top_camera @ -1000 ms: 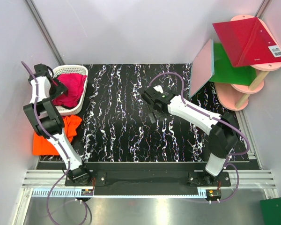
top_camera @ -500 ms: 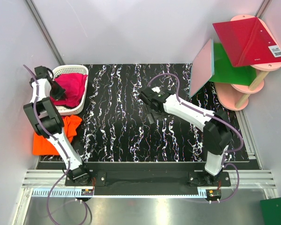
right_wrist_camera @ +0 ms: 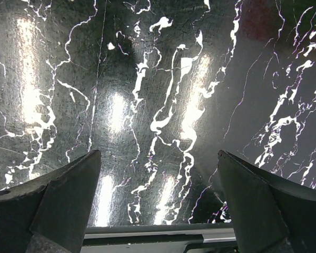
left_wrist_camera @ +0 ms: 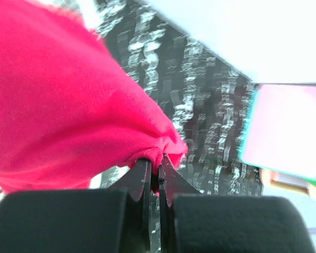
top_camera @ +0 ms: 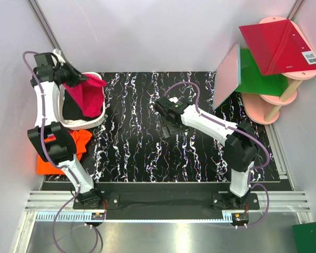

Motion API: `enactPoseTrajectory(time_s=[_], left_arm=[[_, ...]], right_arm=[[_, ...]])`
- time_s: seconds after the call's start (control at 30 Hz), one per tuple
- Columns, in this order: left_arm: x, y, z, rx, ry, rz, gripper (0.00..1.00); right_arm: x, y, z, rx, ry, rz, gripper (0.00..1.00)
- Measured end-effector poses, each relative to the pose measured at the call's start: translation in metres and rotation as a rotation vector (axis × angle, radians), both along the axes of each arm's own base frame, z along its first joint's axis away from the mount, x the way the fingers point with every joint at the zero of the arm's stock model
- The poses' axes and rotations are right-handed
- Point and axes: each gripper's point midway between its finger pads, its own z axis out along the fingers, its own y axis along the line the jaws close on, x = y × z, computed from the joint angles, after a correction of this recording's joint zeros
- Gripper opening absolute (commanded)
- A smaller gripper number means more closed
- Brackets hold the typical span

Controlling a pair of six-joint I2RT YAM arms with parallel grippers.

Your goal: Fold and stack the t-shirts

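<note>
The left arm (top_camera: 46,105) stands folded, its forearm raised to the upper left of the top view, left gripper (top_camera: 68,74) pinched tight. The right arm (top_camera: 216,126) stretches toward centre frame, right gripper (top_camera: 166,126) spread wide, pointing downward.

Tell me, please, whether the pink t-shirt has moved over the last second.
Yes. The left gripper, shut on it, has pulled the pink t-shirt up from inside the white basket, towards the basket's far rim.

Top view down over table (top_camera: 131,150), left wrist close on pink t-shirt (left_wrist_camera: 68,100), right wrist low over same table
</note>
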Motion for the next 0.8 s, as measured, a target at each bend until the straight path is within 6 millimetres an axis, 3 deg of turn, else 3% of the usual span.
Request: enactPoseTrajectory(time_s=[0.17, 0.33, 0.43, 0.53, 0.67, 0.8], left_arm=[[-0.016, -0.034, 0.060, -0.026, -0.157, -0.081, 0.00], [-0.044, -0.093, 0.086, -0.066, -0.232, -0.200, 0.00], [-0.069, -0.155, 0.082, -0.118, -0.238, -0.325, 0.00], [-0.102, -0.216, 0.064, -0.190, -0.197, -0.442, 0.00], [-0.147, -0.281, 0.048, -0.261, -0.131, -0.589, 0.00], [-0.199, -0.345, 0.057, -0.307, -0.124, -0.799, 0.00]], right_arm=[[-0.005, -0.005, -0.009, -0.015, 0.016, -0.007, 1.00], [-0.005, -0.010, -0.011, -0.028, 0.002, -0.038, 1.00], [0.001, -0.014, -0.003, -0.038, -0.045, -0.064, 1.00], [0.010, -0.024, 0.016, -0.057, -0.138, -0.104, 1.00], [0.025, -0.037, 0.059, -0.057, -0.295, -0.157, 1.00], [0.033, -0.051, 0.104, -0.034, -0.440, -0.212, 1.00]])
